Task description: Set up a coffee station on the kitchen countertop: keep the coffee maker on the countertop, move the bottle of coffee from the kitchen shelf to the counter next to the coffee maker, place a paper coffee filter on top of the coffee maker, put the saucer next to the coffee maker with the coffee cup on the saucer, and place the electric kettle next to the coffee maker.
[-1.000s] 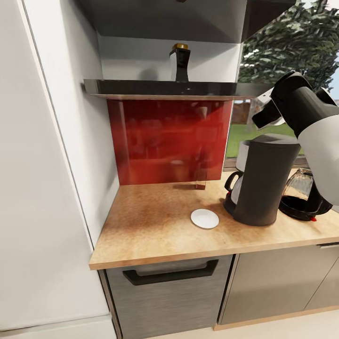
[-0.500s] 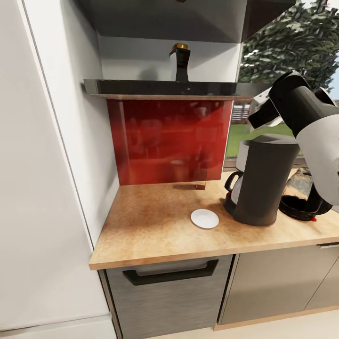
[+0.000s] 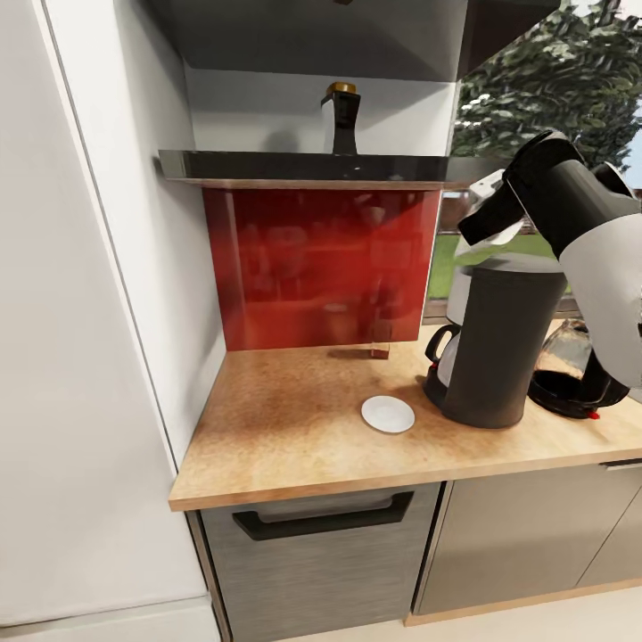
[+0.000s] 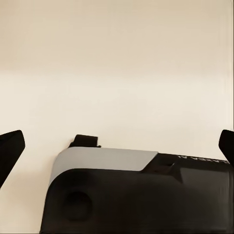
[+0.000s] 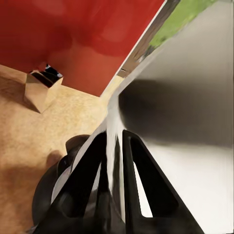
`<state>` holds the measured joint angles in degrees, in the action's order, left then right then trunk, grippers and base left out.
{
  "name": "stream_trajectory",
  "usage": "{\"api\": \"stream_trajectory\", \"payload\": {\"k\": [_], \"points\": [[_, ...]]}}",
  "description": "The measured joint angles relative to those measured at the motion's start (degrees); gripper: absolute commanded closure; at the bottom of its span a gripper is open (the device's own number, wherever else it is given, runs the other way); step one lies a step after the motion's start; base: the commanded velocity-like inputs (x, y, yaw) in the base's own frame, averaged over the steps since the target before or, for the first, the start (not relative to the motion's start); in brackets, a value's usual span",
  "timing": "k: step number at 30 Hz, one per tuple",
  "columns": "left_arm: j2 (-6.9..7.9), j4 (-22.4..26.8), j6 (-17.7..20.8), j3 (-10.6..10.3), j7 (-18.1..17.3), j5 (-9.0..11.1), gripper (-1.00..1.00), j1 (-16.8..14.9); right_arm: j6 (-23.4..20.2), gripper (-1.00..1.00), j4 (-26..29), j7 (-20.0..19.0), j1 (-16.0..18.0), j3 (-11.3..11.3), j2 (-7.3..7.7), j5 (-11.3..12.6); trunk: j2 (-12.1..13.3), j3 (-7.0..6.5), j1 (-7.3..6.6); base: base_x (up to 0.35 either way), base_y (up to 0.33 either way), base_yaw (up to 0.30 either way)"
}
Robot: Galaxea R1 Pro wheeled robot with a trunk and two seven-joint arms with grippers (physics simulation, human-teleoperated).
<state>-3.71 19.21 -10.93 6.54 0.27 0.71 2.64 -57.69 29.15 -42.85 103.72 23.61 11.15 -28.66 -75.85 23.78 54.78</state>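
The right gripper (image 5: 113,161) is pinching the paper filter (image 5: 113,141) edge-on between its closed fingers and is hovering just above the flat top of the coffee maker (image 3: 495,343). The left gripper (image 4: 117,146) is hanging with its fingertips spread wide apart over a pale floor. The coffee maker is standing on the countertop (image 3: 285,428), with the cup (image 3: 446,352) standing apart by the red panel, the saucer (image 3: 388,415) lying bare near its base, and the kettle (image 3: 571,374) sitting behind it on the right. The coffee bottle (image 3: 340,120) is standing upright on the shelf (image 3: 303,167).
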Motion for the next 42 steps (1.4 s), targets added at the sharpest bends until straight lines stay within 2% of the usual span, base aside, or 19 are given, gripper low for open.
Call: {"api": "stream_trajectory", "payload": {"k": [5,23,27,32,33,42], "points": [[-1.54,0.01,0.00,0.03,-0.01,0.01,-1.00,-0.01,-0.34,1.00,1.61,0.05,1.63,1.02,-0.50,-0.14,0.00,0.00,0.00,0.000,0.000,0.000],[-1.54,0.01,0.00,0.04,-0.01,0.01,-1.00,-0.01,-0.35,1.00,2.03,0.05,7.36,1.02,-0.50,-0.14,0.00,0.00,0.00,0.000,0.000,0.000],[-2.21,-0.04,-0.07,0.01,0.10,0.01,-1.00,0.00,0.32,1.00,1.07,-0.25,6.34,0.47,-0.56,0.05,0.01,0.00,0.00,0.000,0.000,0.000],[-2.34,-0.05,-0.08,0.01,0.10,0.01,-1.00,-0.02,0.49,1.00,-0.55,-0.39,4.79,0.40,-0.57,0.07,0.01,0.00,0.00,0.000,0.000,0.000],[-2.36,-0.05,-0.08,0.01,0.11,0.01,-1.00,-0.02,0.50,1.00,-2.73,-0.43,4.71,0.42,-0.58,0.01,0.01,0.01,0.01,0.000,0.000,0.000],[-2.40,-0.06,-0.09,0.06,0.11,0.01,-1.00,-0.02,0.58,1.00,-6.66,-2.14,4.61,0.68,-0.64,0.00,0.00,0.00,0.00,0.000,0.000,0.000]]}}
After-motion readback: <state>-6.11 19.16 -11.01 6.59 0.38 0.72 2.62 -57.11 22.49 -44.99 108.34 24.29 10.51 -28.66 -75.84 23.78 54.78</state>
